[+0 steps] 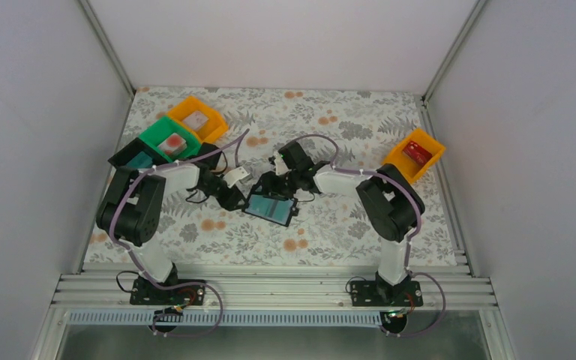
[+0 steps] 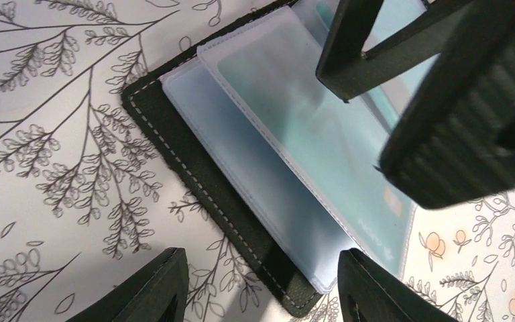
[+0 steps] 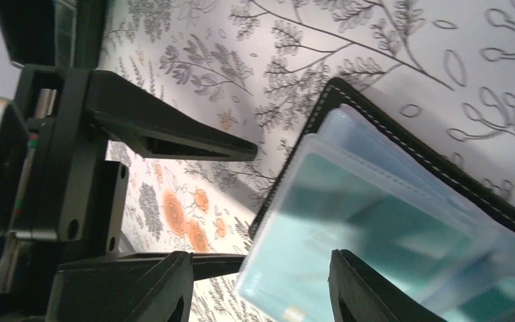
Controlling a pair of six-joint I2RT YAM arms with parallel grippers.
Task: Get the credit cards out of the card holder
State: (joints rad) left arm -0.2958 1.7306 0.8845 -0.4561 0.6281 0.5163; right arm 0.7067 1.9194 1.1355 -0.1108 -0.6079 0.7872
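Small black bifold card holder is laid open near the middle of the floral tabletop, with a teal plastic credit card tucked behind a clear sleeve. The left gripper and right gripper are both parted about halfway over neighbouring edges, nothing gripped.

- Bright and even from overhead in the top view, with faint, soft shadows on the tabletop.
- Crisp in the left wrist view on the white stitching of the card holder, milky with sheen across its clear sleeves, defocused at upper right.
- Smeared and soft in the right wrist view over the teal credit card, sharper on the tabletop behind.
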